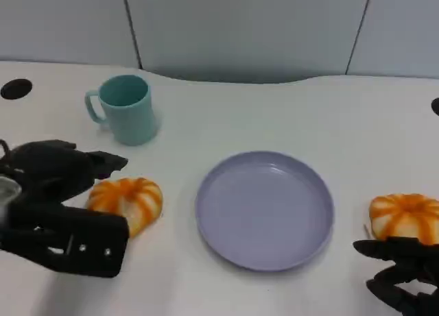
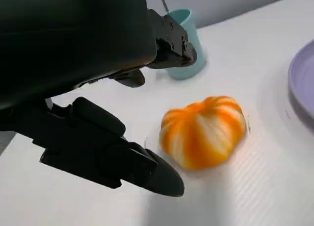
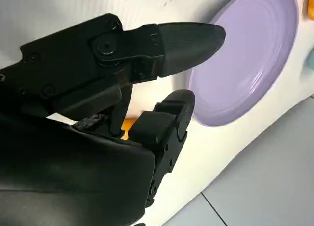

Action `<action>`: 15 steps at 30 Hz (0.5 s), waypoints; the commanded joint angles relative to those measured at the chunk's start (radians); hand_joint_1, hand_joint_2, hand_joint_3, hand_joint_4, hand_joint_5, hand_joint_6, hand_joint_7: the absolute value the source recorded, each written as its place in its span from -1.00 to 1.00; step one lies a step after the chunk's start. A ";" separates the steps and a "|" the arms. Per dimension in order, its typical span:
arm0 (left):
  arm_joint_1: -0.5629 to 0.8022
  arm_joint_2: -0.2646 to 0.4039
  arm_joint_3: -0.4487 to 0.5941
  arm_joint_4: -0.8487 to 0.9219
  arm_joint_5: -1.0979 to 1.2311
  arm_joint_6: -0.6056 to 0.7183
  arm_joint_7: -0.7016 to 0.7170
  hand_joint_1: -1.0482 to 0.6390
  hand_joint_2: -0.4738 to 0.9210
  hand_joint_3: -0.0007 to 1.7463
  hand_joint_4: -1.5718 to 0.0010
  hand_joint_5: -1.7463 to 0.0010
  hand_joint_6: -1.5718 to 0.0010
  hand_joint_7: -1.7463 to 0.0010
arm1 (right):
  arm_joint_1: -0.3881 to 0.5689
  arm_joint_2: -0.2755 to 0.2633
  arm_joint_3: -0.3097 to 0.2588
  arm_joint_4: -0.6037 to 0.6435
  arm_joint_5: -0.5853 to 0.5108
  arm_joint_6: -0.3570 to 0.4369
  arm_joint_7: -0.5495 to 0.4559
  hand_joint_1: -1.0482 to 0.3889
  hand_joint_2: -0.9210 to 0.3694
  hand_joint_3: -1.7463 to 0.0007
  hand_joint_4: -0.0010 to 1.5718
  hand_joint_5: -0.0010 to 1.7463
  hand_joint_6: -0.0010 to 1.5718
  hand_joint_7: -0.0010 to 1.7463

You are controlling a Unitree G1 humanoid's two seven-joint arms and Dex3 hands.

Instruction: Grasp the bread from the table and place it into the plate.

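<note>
My left hand point(image 1: 58, 203) hovers with fingers apart beside the left bread point(image 1: 128, 201), my right hand point(image 1: 403, 275) spread empty near the right bread point(image 1: 405, 216), plate point(image 1: 265, 210) between.

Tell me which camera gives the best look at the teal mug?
The head view: the teal mug shows whole there, handle included, standing upright on the table behind the left hand. The left wrist view catches part of it past that hand's fingers; the right wrist view shows a teal sliver at the picture's edge, likely the mug.
</note>
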 commanded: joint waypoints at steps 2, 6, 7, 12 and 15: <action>-0.097 -0.044 -0.078 0.154 0.060 0.011 0.046 -0.67 0.79 -1.00 0.97 0.49 0.85 1.00 | 0.013 -0.005 -0.011 -0.021 0.011 0.013 0.001 0.07 -1.00 0.61 -0.20 -0.19 0.02 -1.00; -0.142 -0.072 -0.113 0.246 0.068 0.009 0.069 -0.64 0.76 -1.00 0.96 0.52 0.82 0.99 | 0.012 -0.008 -0.011 -0.011 0.009 0.000 -0.002 0.06 -1.00 0.60 -0.20 -0.17 0.01 -1.00; -0.156 -0.087 -0.124 0.278 0.068 0.008 0.078 -0.65 0.75 -1.00 0.94 0.52 0.81 0.98 | 0.013 -0.009 -0.012 -0.015 0.008 0.003 -0.002 0.05 -1.00 0.60 -0.20 -0.17 0.01 -1.00; -0.219 -0.131 -0.177 0.406 0.086 0.006 0.121 -0.69 0.75 -0.99 0.92 0.55 0.77 0.98 | 0.017 -0.011 -0.013 -0.018 0.004 0.003 -0.003 0.05 -1.00 0.60 -0.22 -0.14 0.01 -1.00; -0.249 -0.154 -0.201 0.481 0.089 -0.006 0.163 -0.70 0.75 -1.00 0.90 0.55 0.74 0.98 | 0.019 -0.012 -0.014 -0.014 0.005 -0.008 -0.005 0.05 -1.00 0.60 -0.21 -0.12 0.02 -1.00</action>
